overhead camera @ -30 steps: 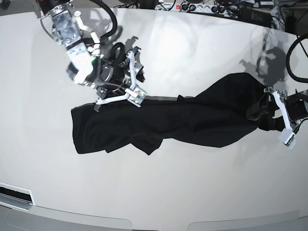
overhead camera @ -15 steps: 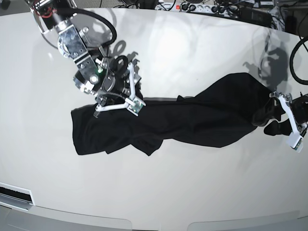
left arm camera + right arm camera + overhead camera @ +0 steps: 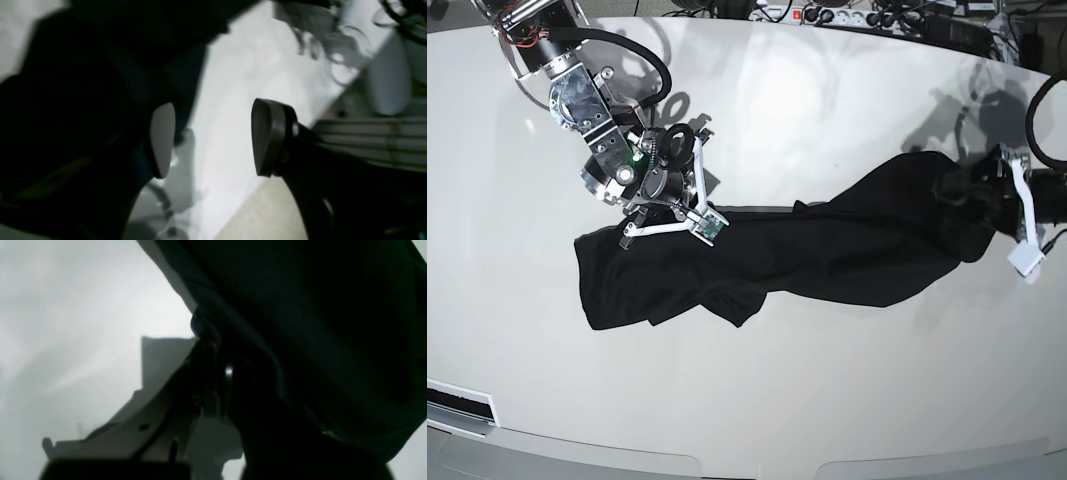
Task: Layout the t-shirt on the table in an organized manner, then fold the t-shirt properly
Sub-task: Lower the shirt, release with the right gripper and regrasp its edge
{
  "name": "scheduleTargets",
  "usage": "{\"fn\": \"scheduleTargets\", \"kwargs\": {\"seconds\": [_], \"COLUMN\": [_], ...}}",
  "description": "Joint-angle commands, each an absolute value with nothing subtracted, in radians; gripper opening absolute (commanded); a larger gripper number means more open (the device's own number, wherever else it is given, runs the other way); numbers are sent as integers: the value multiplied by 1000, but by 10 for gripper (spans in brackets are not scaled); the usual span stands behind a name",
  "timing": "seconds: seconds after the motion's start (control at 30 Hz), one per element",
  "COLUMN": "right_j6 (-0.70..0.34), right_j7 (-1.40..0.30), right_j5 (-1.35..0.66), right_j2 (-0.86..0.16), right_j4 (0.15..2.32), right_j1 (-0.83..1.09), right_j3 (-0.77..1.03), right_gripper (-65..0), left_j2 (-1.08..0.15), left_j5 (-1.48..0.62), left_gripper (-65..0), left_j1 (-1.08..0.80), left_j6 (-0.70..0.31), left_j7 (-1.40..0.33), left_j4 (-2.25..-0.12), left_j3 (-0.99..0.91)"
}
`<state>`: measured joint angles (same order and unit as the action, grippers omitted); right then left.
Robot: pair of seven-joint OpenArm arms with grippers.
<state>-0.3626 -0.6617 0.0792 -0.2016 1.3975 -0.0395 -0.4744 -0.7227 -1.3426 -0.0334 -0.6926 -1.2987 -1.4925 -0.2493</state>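
The black t-shirt [image 3: 827, 255] lies bunched in a long crumpled band across the white table [image 3: 827, 380]. My right gripper [image 3: 699, 222] sits on its upper edge near the left end, shut on a fold of the t-shirt [image 3: 317, 323]. Its fingers [image 3: 206, 373] are pressed together under the cloth, with the table [image 3: 66, 306] beside them. My left gripper [image 3: 1012, 215] is at the shirt's right end, open. Its pads [image 3: 163, 140] stand wide apart over bare table [image 3: 233, 83], and the t-shirt [image 3: 83, 83] lies just beside and behind one pad.
Cables and a power strip [image 3: 847, 15] line the table's far edge. A dark slot [image 3: 457, 405] sits at the near left corner. The curved table edge and the floor [image 3: 247, 213] lie close to my left gripper, with a white cylinder [image 3: 387, 83] beyond.
My right gripper came down onto the shirt's upper edge and closed on it. My left gripper drifted a little up along the shirt's right end and stayed open.
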Motion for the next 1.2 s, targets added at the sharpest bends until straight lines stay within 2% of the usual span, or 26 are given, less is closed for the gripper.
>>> {"fn": "scheduleTargets", "kwargs": {"seconds": [0.0, 0.13, 0.33, 0.6, 0.77, 0.87, 1.0, 1.07, 1.1, 1.17], "right_j6": [-366, -366, -366, -366, -366, -366, -366, -366, -366, -366], "right_j7": [-670, -674, -674, -683, -694, -707, -712, -712, -712, -723], "right_j5": [86, 86, 83, 83, 83, 83, 83, 83, 84, 90], "right_j2": [-205, -205, -199, -197, -197, -197, -197, -197, -197, -198], "right_j4": [1405, 1405, 1405, 1405, 1405, 1405, 1405, 1411, 1416, 1439], "right_j1": [-56, -62, -64, -64, -64, -64, -64, -64, -64, -64], "right_j3": [-471, -471, -471, -471, -471, -471, -471, -471, -471, -471], "right_gripper": [-650, -650, -650, -650, -650, -650, -650, -650, -650, -650], "left_j2": [-744, -707, -597, -487, -485, -485, -485, -485, -485, -485], "left_j5": [-1365, -1273, -882, -550, -420, -353, -340, -341, -341, -340], "left_gripper": [-273, -275, -275, -275, -275, -275, -281, -338, -404, -595], "left_j1": [-38, -107, -177, -170, -151, -133, -98, -71, -58, -31], "left_j6": [-698, -698, -698, -695, -608, -543, -510, -498, -497, -496], "left_j7": [-1288, -1262, -965, -728, -612, -599, -598, -598, -598, -613], "left_j4": [-1507, -1506, -1505, -1477, -1416, -1382, -1327, -1284, -1260, -1219], "left_j3": [-260, -260, -259, -168, -61, -27, -26, -25, -25, -26]}}
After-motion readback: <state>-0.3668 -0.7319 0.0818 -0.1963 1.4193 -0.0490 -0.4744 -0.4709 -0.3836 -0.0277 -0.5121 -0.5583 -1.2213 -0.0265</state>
